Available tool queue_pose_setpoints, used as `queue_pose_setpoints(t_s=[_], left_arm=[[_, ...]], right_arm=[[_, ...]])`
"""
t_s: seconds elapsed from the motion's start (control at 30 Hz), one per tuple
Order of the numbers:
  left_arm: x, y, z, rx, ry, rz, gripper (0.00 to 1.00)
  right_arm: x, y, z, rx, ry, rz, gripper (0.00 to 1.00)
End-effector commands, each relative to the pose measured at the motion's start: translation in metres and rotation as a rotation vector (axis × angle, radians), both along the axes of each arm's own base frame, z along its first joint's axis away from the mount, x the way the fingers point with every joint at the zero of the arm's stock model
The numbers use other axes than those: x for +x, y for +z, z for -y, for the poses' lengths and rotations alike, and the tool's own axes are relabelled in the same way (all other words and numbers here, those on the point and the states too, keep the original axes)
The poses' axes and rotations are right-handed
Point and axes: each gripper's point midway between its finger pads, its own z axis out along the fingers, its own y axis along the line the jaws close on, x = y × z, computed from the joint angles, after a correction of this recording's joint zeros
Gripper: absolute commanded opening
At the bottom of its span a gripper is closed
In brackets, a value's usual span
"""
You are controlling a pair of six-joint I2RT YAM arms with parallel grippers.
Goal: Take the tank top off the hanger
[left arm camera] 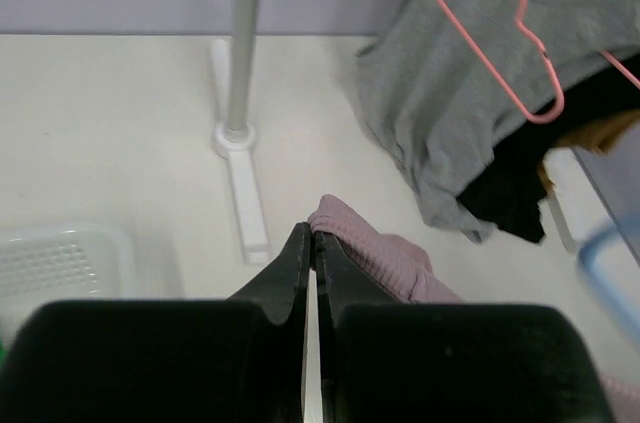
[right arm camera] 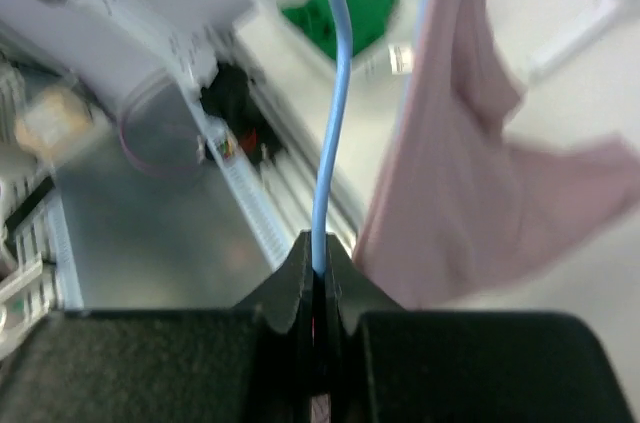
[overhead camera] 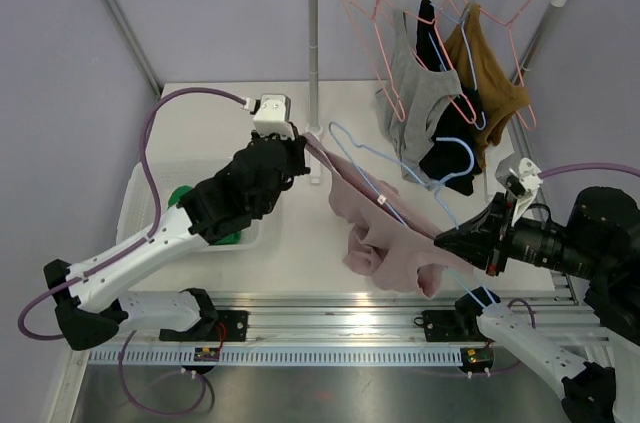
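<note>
The left gripper (left arm camera: 310, 243) is pinched tight on a strap of the pink tank top (overhead camera: 385, 233), at its 10 o'clock end. The right gripper (right arm camera: 318, 255) is clamped on the blue hanger (right arm camera: 335, 93) at 4 o'clock, with the top draped between them.

I see a pale pink tank top (overhead camera: 385, 233) with thin ribs and a light blue hanger (right arm camera: 331, 133). The rack (overhead camera: 314, 43) is white with pink hangers (left arm camera: 545, 119), and there is a grey top (overhead camera: 415, 93), a black top (overhead camera: 455, 143) and a brown top (overhead camera: 485, 68). The basket (overhead camera: 140, 198) is white with a green thing (overhead camera: 180, 196) inside.
</note>
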Motion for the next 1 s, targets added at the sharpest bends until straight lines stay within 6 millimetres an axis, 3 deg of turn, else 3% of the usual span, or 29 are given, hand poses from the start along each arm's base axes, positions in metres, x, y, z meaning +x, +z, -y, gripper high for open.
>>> queue_pose_setpoints(t_s=[0.0,0.03,0.07,0.1,0.13,0.17,0.2,0.27,0.3,0.37,0.43,0.47,0.5,0.53,0.57,0.6,0.67,0.7,0.77,0.8,0.83,0.87,0.93,0.97], left_arm=[[-0.025,0.005,0.02,-0.106,-0.235,0.02,0.0],[-0.033,0.008,0.03,-0.144,-0.305,0.033,0.0],[-0.049,0.001,0.044,-0.157,-0.42,0.015,0.0],[-0.065,-0.006,0.054,-0.171,-0.498,0.022,0.0],[-0.076,-0.014,0.061,-0.161,-0.56,0.023,0.0],[-0.09,-0.019,0.07,-0.154,-0.627,0.024,0.0],[-0.11,-0.036,0.082,-0.125,-0.694,0.007,0.0],[-0.12,-0.051,0.088,-0.087,-0.718,0.003,0.0],[-0.126,-0.072,0.09,-0.066,-0.722,-0.043,0.0],[-0.123,-0.094,0.088,-0.056,-0.683,-0.089,0.0],[-0.123,-0.117,0.082,-0.051,-0.648,-0.135,0.0],[-0.115,-0.119,0.074,-0.049,-0.588,-0.134,0.0],[-0.112,-0.129,0.065,-0.02,-0.544,-0.162,0.0],[-0.109,-0.131,0.059,-0.012,-0.5,-0.177,0.0],[-0.099,-0.128,0.047,0.0,-0.413,-0.17,0.0],[-0.098,-0.133,0.037,0.033,-0.374,-0.194,0.0],[-0.092,-0.124,0.029,0.052,-0.32,-0.186,0.0],[-0.093,-0.128,0.023,0.083,-0.306,-0.205,0.11],[-0.092,-0.121,0.016,0.09,-0.282,-0.207,0.4],[-0.093,-0.116,0.009,0.088,-0.264,-0.216,0.53],[-0.093,-0.113,0.002,0.091,-0.242,-0.218,0.78],[-0.093,-0.109,-0.003,0.091,-0.23,-0.22,0.81],[-0.098,-0.101,-0.017,0.102,-0.215,-0.232,0.91],[-0.1,-0.1,-0.022,0.107,-0.213,-0.239,0.96]], right_arm=[[0.018,0.049,-0.011,0.229,-0.039,0.225,0.0],[0.021,0.059,-0.014,0.29,-0.037,0.279,0.0],[0.028,0.048,-0.018,0.327,-0.044,0.299,0.0],[0.031,0.084,-0.019,0.463,-0.046,0.43,0.0],[0.034,0.093,-0.019,0.519,-0.055,0.476,0.0],[0.05,0.086,-0.022,0.55,-0.091,0.478,0.0],[0.049,0.115,-0.017,0.644,-0.102,0.6,0.0],[0.073,0.114,-0.022,0.671,-0.146,0.623,0.0],[0.078,0.128,-0.017,0.705,-0.183,0.7,0.0],[0.106,0.128,-0.015,0.699,-0.279,0.715,0.0],[0.121,0.127,-0.016,0.695,-0.325,0.696,0.0],[0.129,0.138,-0.014,0.687,-0.36,0.662,0.0],[0.144,0.111,-0.024,0.564,-0.372,0.537,0.0],[0.151,0.101,-0.027,0.488,-0.382,0.469,0.0],[0.162,0.113,-0.026,0.454,-0.428,0.421,0.0],[0.169,0.087,-0.027,0.365,-0.453,0.311,0.0],[0.18,0.08,-0.031,0.314,-0.472,0.256,0.0],[0.184,0.067,-0.03,0.269,-0.489,0.208,0.0],[0.198,0.061,-0.03,0.214,-0.534,0.162,0.0],[0.201,0.046,-0.03,0.163,-0.55,0.112,0.0],[0.211,0.036,-0.033,0.125,-0.564,0.08,0.0],[0.214,0.038,-0.031,0.111,-0.576,0.082,0.0],[0.224,0.023,-0.036,0.057,-0.58,0.042,0.0],[0.226,0.028,-0.037,0.051,-0.574,0.051,0.0]])
